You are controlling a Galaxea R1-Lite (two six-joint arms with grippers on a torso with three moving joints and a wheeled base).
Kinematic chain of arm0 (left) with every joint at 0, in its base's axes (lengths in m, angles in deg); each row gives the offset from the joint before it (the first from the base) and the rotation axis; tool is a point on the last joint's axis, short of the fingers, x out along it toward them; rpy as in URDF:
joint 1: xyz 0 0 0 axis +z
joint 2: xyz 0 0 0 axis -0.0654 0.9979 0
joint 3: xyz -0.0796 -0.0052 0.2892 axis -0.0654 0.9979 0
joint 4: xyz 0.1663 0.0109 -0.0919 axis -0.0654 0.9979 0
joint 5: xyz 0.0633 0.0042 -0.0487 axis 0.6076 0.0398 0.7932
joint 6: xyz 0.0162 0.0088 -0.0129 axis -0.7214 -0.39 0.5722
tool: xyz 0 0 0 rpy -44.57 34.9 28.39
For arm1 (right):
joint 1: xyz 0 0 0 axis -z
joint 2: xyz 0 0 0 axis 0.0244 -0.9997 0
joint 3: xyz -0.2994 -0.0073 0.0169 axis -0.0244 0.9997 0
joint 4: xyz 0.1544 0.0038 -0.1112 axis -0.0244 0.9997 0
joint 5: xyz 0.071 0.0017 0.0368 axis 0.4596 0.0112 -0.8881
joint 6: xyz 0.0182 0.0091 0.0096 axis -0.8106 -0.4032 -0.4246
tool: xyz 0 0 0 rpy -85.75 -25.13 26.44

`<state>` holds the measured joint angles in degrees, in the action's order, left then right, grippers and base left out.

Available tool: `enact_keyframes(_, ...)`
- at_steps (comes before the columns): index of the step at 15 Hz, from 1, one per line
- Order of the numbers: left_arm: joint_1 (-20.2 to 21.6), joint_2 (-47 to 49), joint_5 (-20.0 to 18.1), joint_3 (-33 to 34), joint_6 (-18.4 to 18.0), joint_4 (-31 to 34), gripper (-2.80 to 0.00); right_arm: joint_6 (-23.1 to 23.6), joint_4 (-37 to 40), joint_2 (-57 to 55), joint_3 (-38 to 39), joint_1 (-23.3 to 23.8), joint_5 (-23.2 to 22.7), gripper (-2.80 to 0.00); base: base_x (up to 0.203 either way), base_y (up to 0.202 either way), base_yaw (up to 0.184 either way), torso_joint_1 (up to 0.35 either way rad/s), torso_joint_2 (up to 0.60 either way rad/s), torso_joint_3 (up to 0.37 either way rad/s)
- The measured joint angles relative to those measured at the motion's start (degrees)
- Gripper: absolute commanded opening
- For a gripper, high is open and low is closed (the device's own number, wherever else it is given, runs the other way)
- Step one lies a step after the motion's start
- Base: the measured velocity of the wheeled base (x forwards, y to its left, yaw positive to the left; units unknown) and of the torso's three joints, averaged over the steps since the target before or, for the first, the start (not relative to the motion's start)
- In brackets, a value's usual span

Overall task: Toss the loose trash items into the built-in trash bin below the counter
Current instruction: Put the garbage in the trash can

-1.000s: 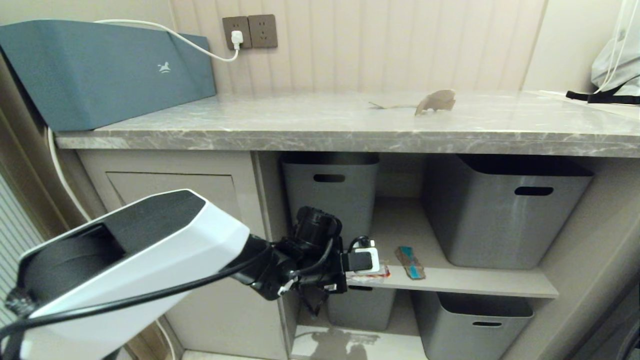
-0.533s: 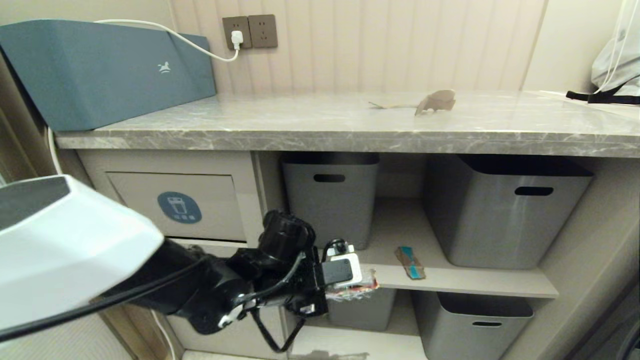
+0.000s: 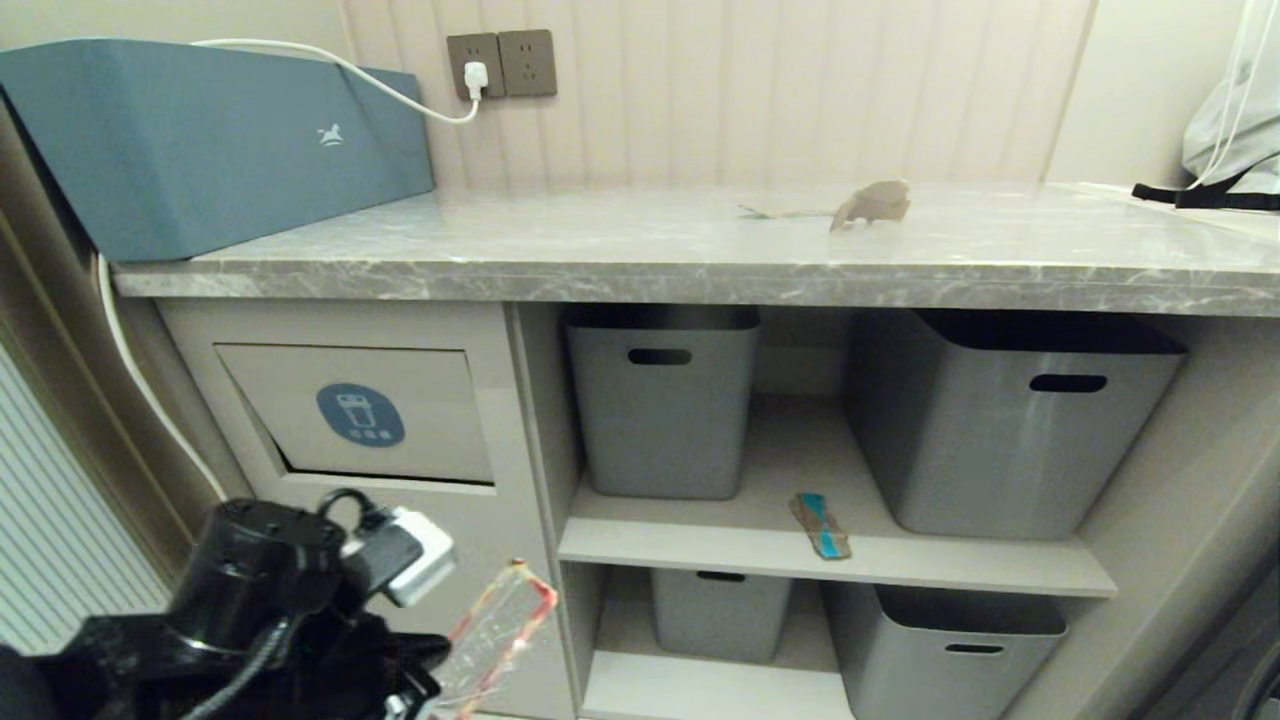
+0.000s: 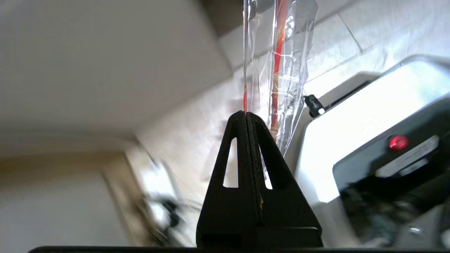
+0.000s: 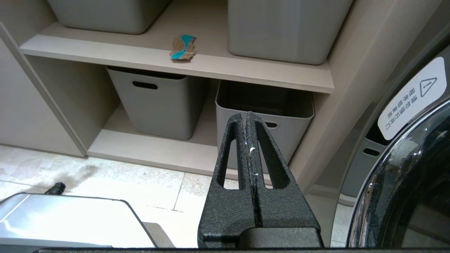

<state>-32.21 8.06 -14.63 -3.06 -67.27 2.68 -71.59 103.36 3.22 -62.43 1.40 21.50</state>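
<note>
My left gripper (image 4: 246,114) is shut on a clear, crinkly packet (image 4: 281,63) with red edges. In the head view that gripper (image 3: 432,688) is low at the left, below and right of the built-in trash bin's flap (image 3: 420,440) with its round blue sticker, and the packet (image 3: 495,625) sticks up from it. A torn brown cardboard scrap (image 3: 872,203) lies on the grey marble counter (image 3: 640,255). Another scrap with a teal side (image 3: 822,525) lies on the middle shelf (image 5: 182,47). My right gripper (image 5: 248,116) is shut and empty, low before the bottom shelf.
Grey tubs (image 3: 660,400) with slot handles stand on the shelves right of the bin. A long blue-teal box (image 3: 200,140) sits on the counter's left end, with a white cable (image 3: 400,95) to a wall socket. A round appliance door (image 5: 404,182) stands at the right.
My left arm has pulled back from the middle shelf to the lower left, taking the packet with it. The bin flap, covered before by the arm, now shows.
</note>
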Motion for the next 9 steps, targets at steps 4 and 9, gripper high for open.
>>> enact_keyframes(4, 19.3, -8.3, -5.3, 2.9, 9.4, 2.7, -2.8, 0.0, 0.0, 0.0, 0.0, 0.0, 0.0, -2.8, 0.0, 0.0, 0.0, 0.0, 0.0, 0.0)
enact_keyframes(9, 41.7, -14.1, -10.3, 4.7, 23.6, 3.1, -2.8, 0.0, 0.0, 0.0, 0.0, 0.0, 0.0, -2.8, 0.0, 0.0, 0.0, 0.0, 0.0, 0.0)
